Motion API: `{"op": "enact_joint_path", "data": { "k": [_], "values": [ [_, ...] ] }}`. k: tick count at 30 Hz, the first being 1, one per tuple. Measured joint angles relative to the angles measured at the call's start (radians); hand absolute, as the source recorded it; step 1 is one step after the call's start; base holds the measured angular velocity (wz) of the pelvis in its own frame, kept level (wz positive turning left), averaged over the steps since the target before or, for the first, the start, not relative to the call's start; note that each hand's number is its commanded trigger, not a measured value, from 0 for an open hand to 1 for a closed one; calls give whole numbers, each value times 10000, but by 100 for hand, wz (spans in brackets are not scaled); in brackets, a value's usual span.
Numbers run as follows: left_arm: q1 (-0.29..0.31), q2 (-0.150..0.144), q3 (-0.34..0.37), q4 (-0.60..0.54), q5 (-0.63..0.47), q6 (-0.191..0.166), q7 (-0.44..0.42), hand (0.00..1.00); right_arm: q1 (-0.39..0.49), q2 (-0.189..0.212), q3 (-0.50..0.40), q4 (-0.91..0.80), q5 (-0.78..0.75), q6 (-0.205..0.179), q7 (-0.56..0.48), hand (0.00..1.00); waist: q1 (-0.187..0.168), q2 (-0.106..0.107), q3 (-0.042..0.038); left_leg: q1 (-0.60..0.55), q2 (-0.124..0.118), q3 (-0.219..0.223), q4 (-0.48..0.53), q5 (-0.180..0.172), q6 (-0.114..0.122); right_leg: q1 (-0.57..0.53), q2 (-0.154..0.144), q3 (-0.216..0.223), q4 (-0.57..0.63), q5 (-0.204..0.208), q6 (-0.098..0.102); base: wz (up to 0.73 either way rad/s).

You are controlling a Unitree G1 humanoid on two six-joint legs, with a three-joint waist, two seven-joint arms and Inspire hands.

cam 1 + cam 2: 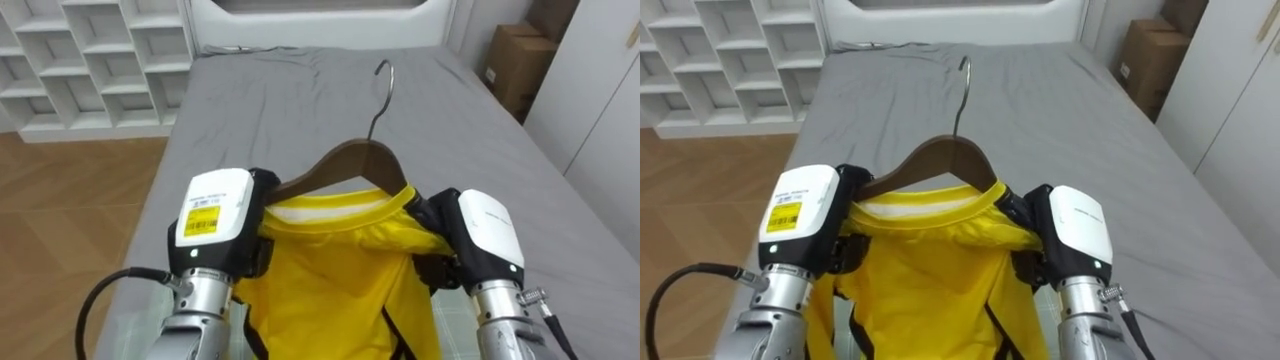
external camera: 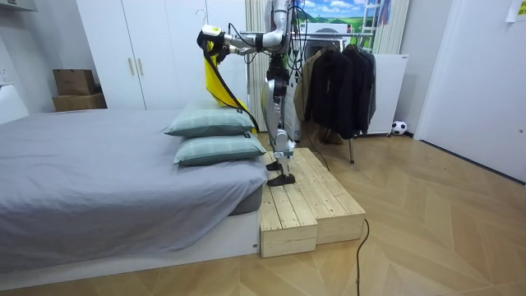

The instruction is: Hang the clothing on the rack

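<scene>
I hold a yellow shirt [image 1: 330, 270] up in front of me, above the grey bed [image 1: 290, 100]. A brown wooden hanger [image 1: 350, 160] sits in its neck, and the metal hook [image 1: 385, 75] points away from me. My left hand [image 1: 215, 220] grips the shirt's left shoulder and my right hand [image 1: 485, 235] grips the right one. Dark fingers curl round the cloth and the hanger's ends. In the room view I stand on a wooden platform [image 2: 308, 197] beside the bed, arms raised, and the shirt [image 2: 215, 78] hangs down over the pillows [image 2: 214, 123].
A clothes rack with dark garments [image 2: 337, 82] stands behind me. White cube shelves [image 1: 90, 60] are beyond the bed on the left and a cardboard box [image 1: 520, 60] on the right. White wardrobes [image 2: 140, 57] line the wall.
</scene>
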Motion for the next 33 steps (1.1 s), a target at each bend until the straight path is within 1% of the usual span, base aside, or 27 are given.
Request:
{"op": "enact_joint_path", "data": {
  "k": [2, 6, 12, 14, 16, 18, 21, 27, 33],
  "values": [
    [-1, -20, -70, 0, -231, -6, 60, 0, 0, -2, 124, 50, 5, 5, 55, 100, 4, -4, -2, 1, 0, 11, 3, 0, 0, -2, 1, 11, 0, 0, 0, -2],
    [1, -233, -374, 0, -595, -20, 63, 0, -1, 115, 231, 399, 54, 14, 88, 100, 85, -43, -3, 0, -6, 37, 7, 0, 0, -2, -6, 44, 4, -12, -5, 0],
    [-1, -256, -465, 0, -713, -29, 66, 0, -20, 171, 232, 577, 233, 19, 82, 100, 87, -209, 0, 8, -16, 70, 14, 1, -1, -1, -5, 101, 8, -86, -82, 0],
    [0, -270, -591, 0, -718, -76, 65, 0, -33, 193, 240, 674, 256, 20, 82, 100, 95, -260, 2, 8, -17, 72, 15, 1, -2, -1, -6, 102, 8, -103, -98, 0],
    [-2, -301, -729, -1, -720, -257, 65, 0, -33, 199, 302, 683, 253, 20, 82, 100, 103, -293, 9, 7, -20, 79, 14, 1, -2, -3, -11, 104, 8, -120, -89, 0],
    [-2, -340, -783, -2, -725, -344, 65, 0, -34, 202, 330, 683, 251, 20, 83, 100, 106, -302, 11, 8, -22, 84, 13, 1, -2, -4, -16, 106, 7, -129, -83, 0],
    [-1, -396, -785, -2, -719, -350, 65, 0, -34, 200, 350, 682, 211, 20, 159, 100, 89, -302, 11, 3, -21, 76, 12, 1, -3, -11, -15, 103, -2, -135, -78, 0],
    [-1, -396, -786, -1, -716, -465, 59, 0, -34, 198, 357, 680, 138, 20, 473, 100, 98, -299, 12, -2, -19, 73, -10, -1, -5, -16, -13, 99, 0, -165, -90, 0],
    [0, -362, -867, -1, -717, -539, 59, 0, -34, 169, 371, 680, 33, 15, 489, 100, 128, -296, 13, 12, -22, 81, -19, -1, -5, -12, -13, 104, 14, -167, -92, 0]
  ]
}}
